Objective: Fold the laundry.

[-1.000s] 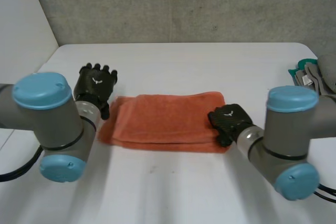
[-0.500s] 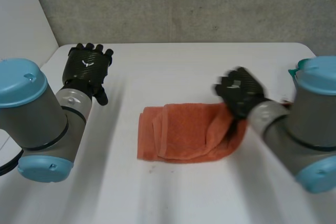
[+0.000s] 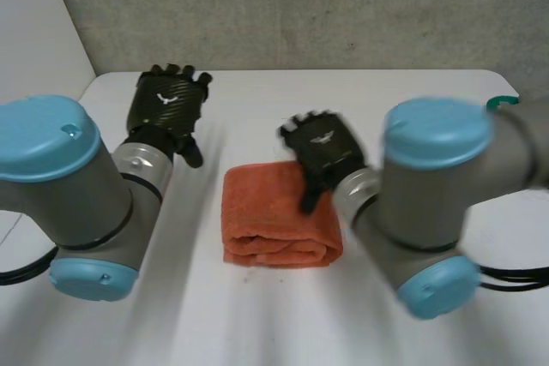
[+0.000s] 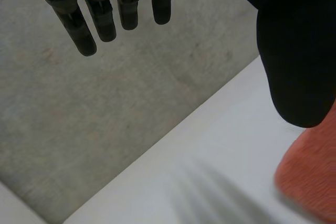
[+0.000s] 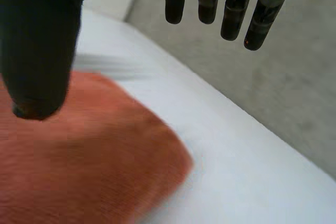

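On my left, the left hand [image 3: 167,100] hovers over the bench [image 3: 257,315], its fingers [image 4: 102,22] straight and spread wide, holding nothing. Just beside it, the orange towel [image 3: 274,212] lies folded into a compact stack at the bench's middle, between the two arms. The right hand [image 3: 324,147] hangs over the towel's far right corner, its fingers [image 5: 207,3] straight and apart, gripping nothing.

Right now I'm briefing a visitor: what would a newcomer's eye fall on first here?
The orange towel, folded compactly at the middle of the white table. The right hand is open over its far right corner; the left hand is open, apart, off the towel's left.
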Action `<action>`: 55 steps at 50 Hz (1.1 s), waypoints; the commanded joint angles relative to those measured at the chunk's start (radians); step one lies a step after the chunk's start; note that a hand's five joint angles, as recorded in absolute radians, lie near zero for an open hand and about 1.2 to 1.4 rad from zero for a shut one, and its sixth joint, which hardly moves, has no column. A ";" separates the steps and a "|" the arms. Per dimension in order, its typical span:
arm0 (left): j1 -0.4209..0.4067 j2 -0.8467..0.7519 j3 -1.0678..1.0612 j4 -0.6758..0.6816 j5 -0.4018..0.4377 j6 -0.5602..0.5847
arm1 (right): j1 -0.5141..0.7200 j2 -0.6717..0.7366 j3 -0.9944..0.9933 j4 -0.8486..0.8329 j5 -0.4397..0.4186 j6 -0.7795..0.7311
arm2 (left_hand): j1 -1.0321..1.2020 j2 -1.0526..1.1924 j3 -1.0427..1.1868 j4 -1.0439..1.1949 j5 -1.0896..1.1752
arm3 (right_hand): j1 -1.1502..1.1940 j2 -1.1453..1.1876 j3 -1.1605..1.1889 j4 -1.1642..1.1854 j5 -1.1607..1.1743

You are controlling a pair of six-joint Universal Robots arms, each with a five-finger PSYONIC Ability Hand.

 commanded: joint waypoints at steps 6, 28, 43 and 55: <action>-0.162 -0.160 0.076 -0.093 0.038 -0.105 | -0.144 0.057 -0.016 0.116 -0.155 0.203 | 0.005 -0.003 -0.011 -0.006 -0.023 | -0.025 -0.045 -0.040 -0.057 -0.059; -0.062 -0.231 0.144 -0.342 0.060 -0.079 | -0.135 0.173 -0.120 0.222 -0.089 -0.025 | 0.006 -0.003 -0.011 -0.006 -0.022 | -0.025 -0.045 -0.040 -0.057 -0.059; -0.005 0.021 0.283 -0.470 0.423 -0.080 | 0.039 -0.087 0.261 -0.139 -0.026 -0.041 | 0.020 0.012 0.004 0.009 -0.008 | -0.025 -0.045 -0.040 -0.057 -0.059; 0.032 0.018 0.381 -0.601 0.588 -0.083 | 0.111 0.047 0.321 -0.283 -0.018 -0.111 | 0.017 0.009 0.001 0.006 -0.011 | -0.025 -0.045 -0.040 -0.057 -0.059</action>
